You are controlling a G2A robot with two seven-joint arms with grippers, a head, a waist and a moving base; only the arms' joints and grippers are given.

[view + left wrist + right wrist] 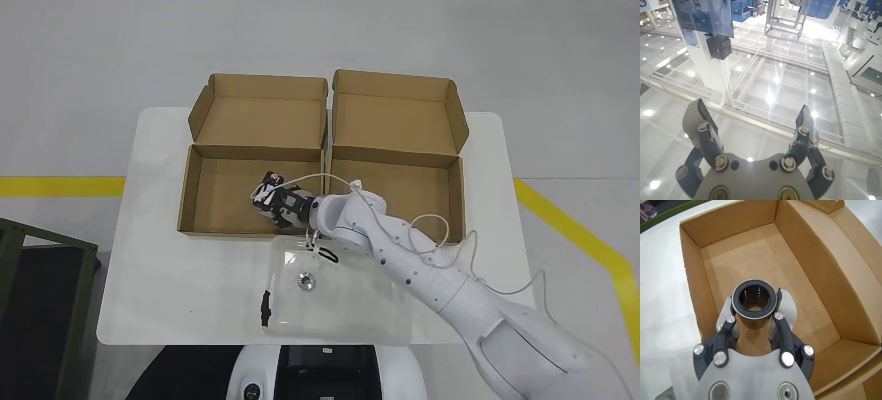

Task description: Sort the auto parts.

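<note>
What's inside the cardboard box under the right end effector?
Bare cardboard floor is visible inside the box. The right end effector, shut on a linear bearing, covers the floor patch beneath it.

**A factory-style robot hall**

The setting reads as an industrial test hall, not a home or office. A white bench (150,290) stands on a bare grey floor (90,70) crossed by a yellow safety line (60,186). It carries one open cardboard box (225,195) beside a second box (400,185). Overhead, a high white coffered ceiling (795,85) holds rows of round lamps (776,79). A large screen (704,15) hangs on a white pillar (698,66), near an aluminium frame (783,26) and blue panels (817,9). What looks like another white robot (871,32) stands farther off.
</note>
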